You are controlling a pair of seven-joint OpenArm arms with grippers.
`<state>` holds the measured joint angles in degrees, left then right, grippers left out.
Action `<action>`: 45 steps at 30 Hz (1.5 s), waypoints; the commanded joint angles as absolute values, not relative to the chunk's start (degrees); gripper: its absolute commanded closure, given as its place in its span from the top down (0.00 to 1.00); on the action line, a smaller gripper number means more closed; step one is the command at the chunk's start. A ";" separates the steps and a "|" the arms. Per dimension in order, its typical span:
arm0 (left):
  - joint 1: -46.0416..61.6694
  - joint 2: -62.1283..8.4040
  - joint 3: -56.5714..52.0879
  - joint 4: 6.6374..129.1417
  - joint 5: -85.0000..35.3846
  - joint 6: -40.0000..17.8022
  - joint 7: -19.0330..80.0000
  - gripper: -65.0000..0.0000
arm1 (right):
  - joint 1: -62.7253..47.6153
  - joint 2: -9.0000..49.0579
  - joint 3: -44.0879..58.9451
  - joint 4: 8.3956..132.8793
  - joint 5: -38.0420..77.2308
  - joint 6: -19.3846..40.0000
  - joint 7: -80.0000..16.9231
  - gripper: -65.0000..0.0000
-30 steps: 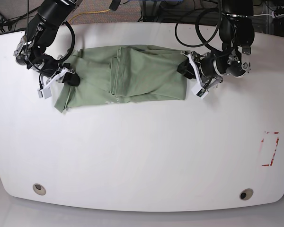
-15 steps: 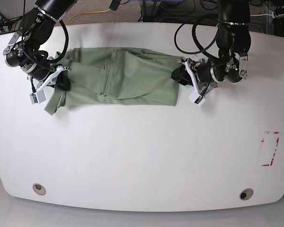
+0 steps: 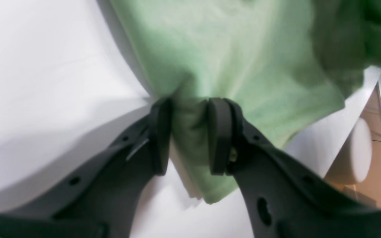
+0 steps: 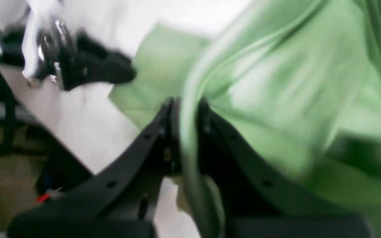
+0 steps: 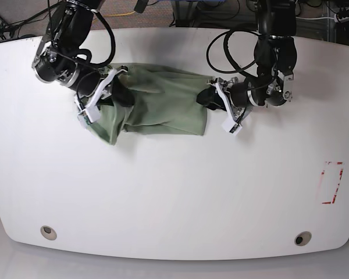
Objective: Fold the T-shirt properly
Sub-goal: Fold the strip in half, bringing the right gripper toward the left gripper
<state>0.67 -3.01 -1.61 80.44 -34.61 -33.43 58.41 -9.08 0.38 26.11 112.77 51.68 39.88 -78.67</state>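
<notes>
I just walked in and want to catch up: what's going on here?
A two-armed robot is folding a pale green T-shirt on a white table. Its left gripper pinches one end of the shirt. The right gripper grips the other end and holds it lifted, partly over the rest. The fold looks unfinished.

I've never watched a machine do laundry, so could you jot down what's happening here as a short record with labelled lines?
Item: pale green T-shirt, partly folded
Surface: white table
Left end effector: closed on the shirt's edge, fabric pinched between its fingers
Right end effector: closed on a fold of the shirt, the held part raised
Shirt's shape: bunched near the right end effector, flatter toward the left one
Fold: unfinished
Logo or collar: cannot be made out
</notes>
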 commanded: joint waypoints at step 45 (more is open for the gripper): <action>0.48 -1.71 -6.81 85.85 -32.40 -32.92 61.41 0.26 | -2.42 -0.31 8.22 108.44 43.65 40.00 -68.44 0.73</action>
